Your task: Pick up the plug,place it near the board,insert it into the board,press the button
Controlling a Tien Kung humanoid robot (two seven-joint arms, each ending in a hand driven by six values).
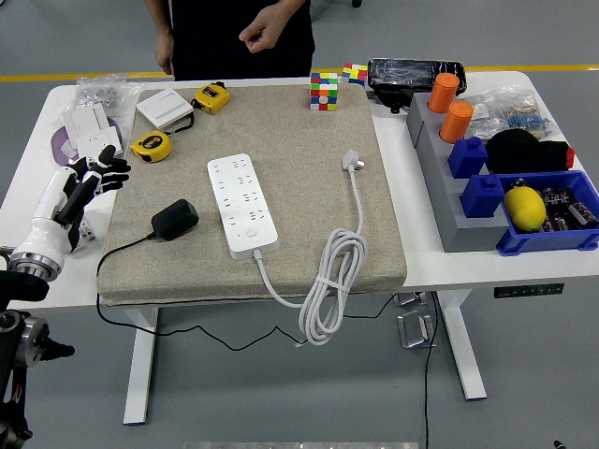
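A white table (426,267) carries a beige mat (281,187), and the left hand (89,182) hovers over the table's left edge, just off the mat, its black fingers (110,176) spread wide and holding nothing. The black plug (174,219) lies on the mat's left part, near that hand but apart from it, its thin cable (112,257) trailing off the near edge. Just to the plug's right lies the white board (241,204), set at a slant, with its button (250,235) at the near end. The board's own white cord (328,281) loops over the mat's front edge and runs back up to a grey plug (352,162) on the mat's right side. At the far edge sit two yellow tape measures (150,145), a white switch plate (165,109) and a colour cube (324,92). To the right stand orange cylinders (457,120), blue blocks (468,157) and a blue bin (552,229) holding a yellow lemon (525,208). A person in black stands at the far side, one hand (258,36) curled near the waist, touching nothing on the table.
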